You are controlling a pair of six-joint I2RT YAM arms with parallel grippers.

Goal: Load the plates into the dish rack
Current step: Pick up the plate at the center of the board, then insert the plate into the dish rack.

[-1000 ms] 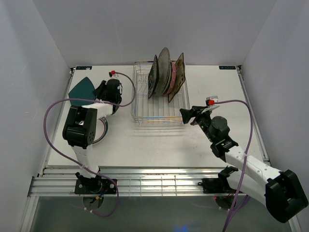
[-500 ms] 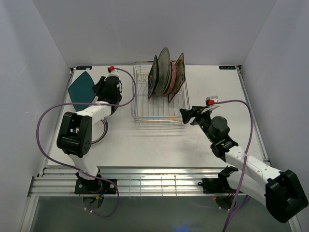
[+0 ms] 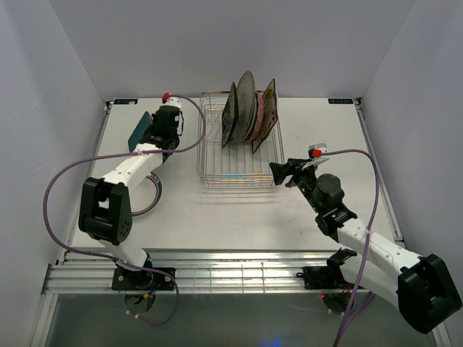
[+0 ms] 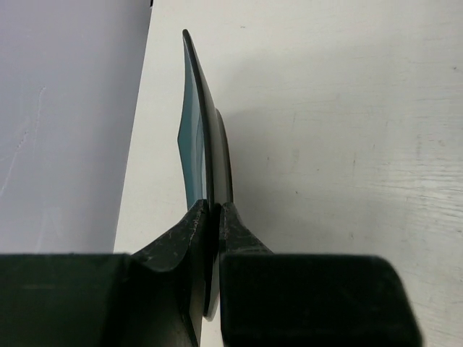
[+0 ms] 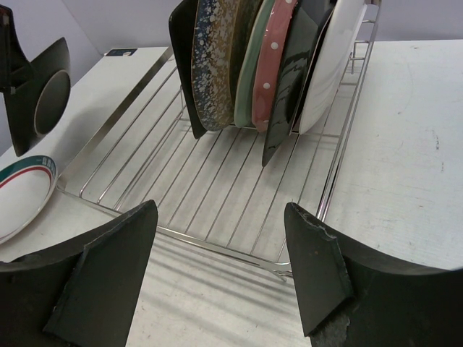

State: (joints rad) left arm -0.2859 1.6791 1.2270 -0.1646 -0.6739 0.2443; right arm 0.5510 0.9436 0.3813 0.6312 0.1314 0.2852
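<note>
My left gripper [image 3: 153, 130] [image 4: 212, 206] is shut on the rim of a teal plate [image 3: 139, 130] [image 4: 197, 130], holding it on edge above the table just left of the dish rack [image 3: 239, 168] [image 5: 217, 188]. Several plates stand upright at the rack's far end [image 3: 247, 112]: a grey speckled one [image 5: 215, 65], a mint green one [image 5: 249, 79], a pink dotted one [image 5: 273, 65] and a black one [image 5: 304, 58] among them. A white teal-rimmed plate [image 3: 153, 194] [image 5: 22, 191] lies flat, partly under my left arm. My right gripper [image 3: 278, 173] [image 5: 221, 211] stands open at the rack's near right corner, holding nothing.
White walls close in the table on the left, right and back. Purple cables [image 3: 58, 181] loop off both arms. The rack's near rows of wires [image 5: 181, 173] hold no plates.
My left arm has lifted the teal plate from the far left of the table and swung it toward the rack, turning it on edge. The right arm has not moved.
</note>
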